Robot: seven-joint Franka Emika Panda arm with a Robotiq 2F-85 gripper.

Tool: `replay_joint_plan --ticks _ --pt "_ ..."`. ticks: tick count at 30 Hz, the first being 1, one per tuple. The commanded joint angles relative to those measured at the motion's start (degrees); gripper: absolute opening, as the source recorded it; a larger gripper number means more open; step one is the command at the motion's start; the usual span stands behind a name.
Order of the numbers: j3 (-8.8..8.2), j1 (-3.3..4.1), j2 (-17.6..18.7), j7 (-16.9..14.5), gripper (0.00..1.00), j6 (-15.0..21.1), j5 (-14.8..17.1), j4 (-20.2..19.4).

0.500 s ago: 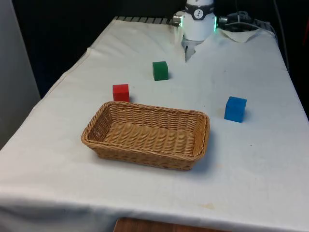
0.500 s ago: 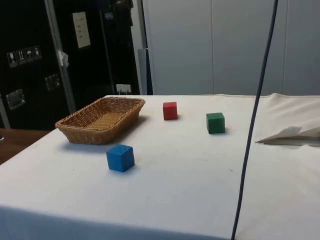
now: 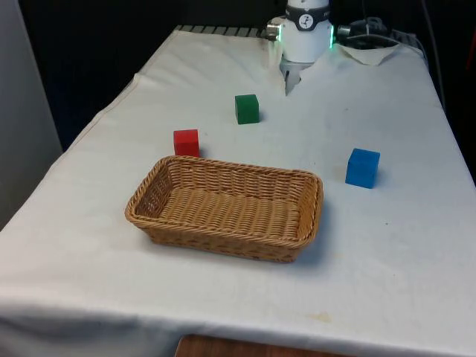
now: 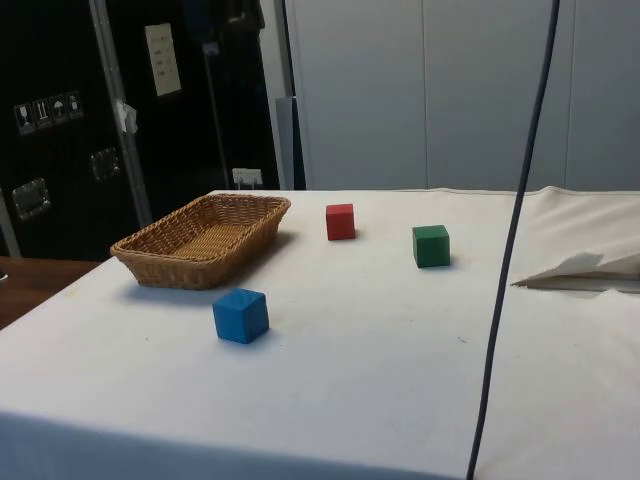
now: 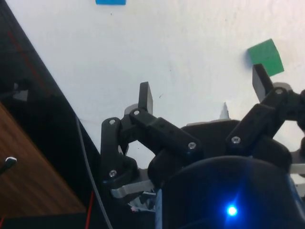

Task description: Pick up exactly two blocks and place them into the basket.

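1. A white cloth (image 3: 387, 253) covered the table, hanging over its near edge in the front view.
2. Black curtains (image 3: 111, 44) hung behind the far end.
3. In the side view, dark cabinets (image 4: 70, 130) stood beside a pale panelled wall (image 4: 430, 90).

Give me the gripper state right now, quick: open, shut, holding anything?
Gripper: open, jaws spread wide and holding nothing, above bare cloth with the green block well below the fingertips.
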Motion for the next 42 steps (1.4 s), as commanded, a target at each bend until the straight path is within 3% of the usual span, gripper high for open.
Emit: replay_joint_plan --ticks 1,2,6,8,9,10,14,15,16,17,22,23,24,25,31,32,33,40,41,42 --pt "0.11 0.00 0.1 0.3 1.00 0.5 0.0 -0.2" --pt "0.00 0.34 -0.1 1.1 1.00 2.0 -0.3 -0.7" --pt "0.74 0.46 -0.1 2.6 1.00 4.4 -0.2 -2.1" --pt "1.09 0.46 -0.2 3.1 1.00 5.2 -0.3 -2.6" --pt "1.20 0.00 0.1 2.4 1.00 3.8 0.0 -2.0" --pt "1.32 0.52 -0.2 3.4 1.00 5.7 -0.3 -2.9" --pt "2.35 0.63 -0.4 4.6 1.00 7.7 -0.3 -4.1" --pt "2.92 0.63 -0.5 5.2 1.00 8.6 -0.3 -4.6" --pt "3.04 0.06 -0.1 4.5 1.00 7.0 0.0 -3.9" --pt "3.21 0.69 -0.5 5.4 1.00 9.2 -0.3 -5.0" --pt "5.10 0.80 -0.7 6.9 1.00 12.1 -0.6 -7.3" --pt "5.39 0.74 -0.8 7.1 1.00 12.6 -0.6 -7.7" --pt "5.67 0.06 -0.2 6.4 1.00 11.1 0.0 -6.8" --pt "5.79 0.80 -0.8 7.4 1.00 13.2 -0.6 -8.1" --pt "7.96 0.74 -0.7 8.9 1.00 16.8 -0.5 -10.9" --pt "8.25 0.11 -0.3 8.3 1.00 15.5 0.0 -10.1" --pt "8.31 0.69 -0.7 9.2 1.00 17.4 -0.5 -11.3" --pt "10.60 0.52 -0.4 11.0 1.00 21.6 -0.2 -14.2" --pt "10.89 0.11 -0.3 10.5 1.00 20.5 0.0 -13.8" --pt "11.12 0.40 -0.3 11.5 1.00 22.6 -0.1 -14.9"
